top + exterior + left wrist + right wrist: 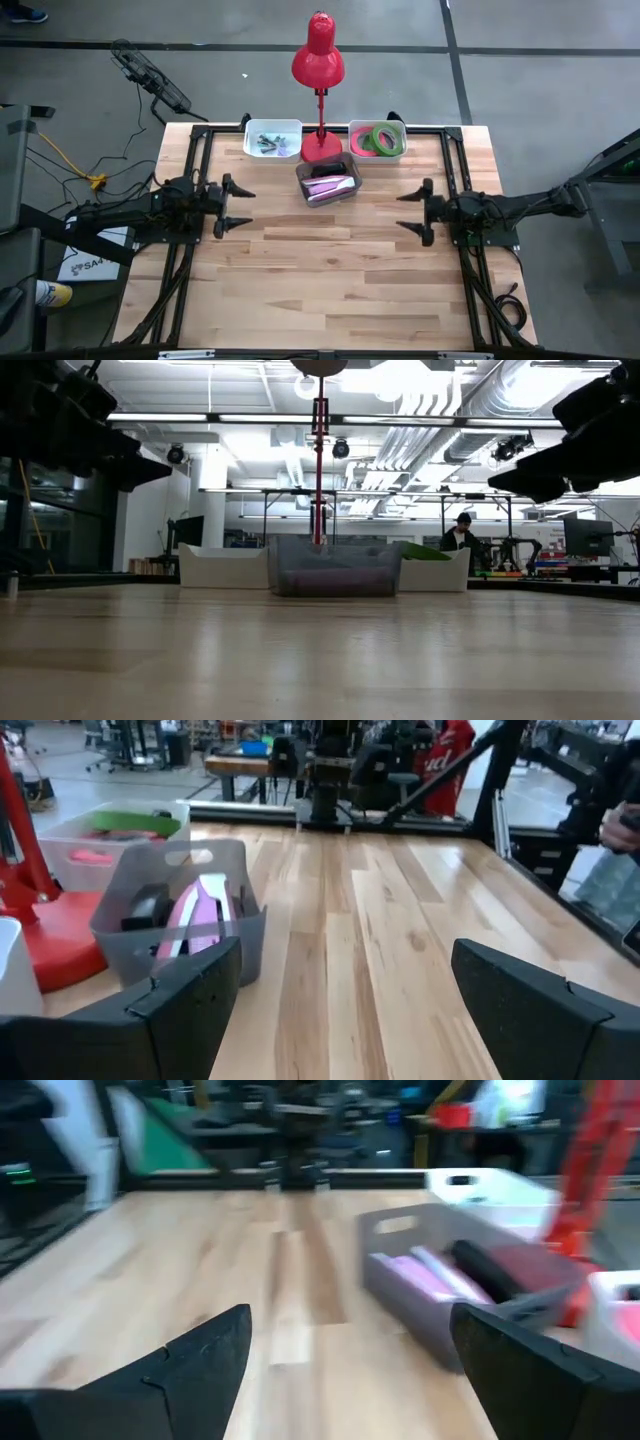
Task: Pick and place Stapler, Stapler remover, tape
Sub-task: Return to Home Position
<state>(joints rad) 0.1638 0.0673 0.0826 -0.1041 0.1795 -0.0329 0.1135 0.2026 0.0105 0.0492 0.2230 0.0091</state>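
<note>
Pink staplers [330, 185] binned in grey translucent tub [303, 175], back-centre, equally near left gripper [248, 207] and right gripper [400, 211], both spread, empty.

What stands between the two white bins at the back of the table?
The red lamp's base stands there, as the high view shows.

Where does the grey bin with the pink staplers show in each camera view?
High view: grey bin at the table's far middle, just in front of the red lamp's base.
Low view: centre, under the lamp's pole.
Left wrist view: past that arm's jaws, beside the lamp's base.
Right wrist view: past that arm's jaws, lamp pole behind it.
Shared landmark: the red lamp.
</note>
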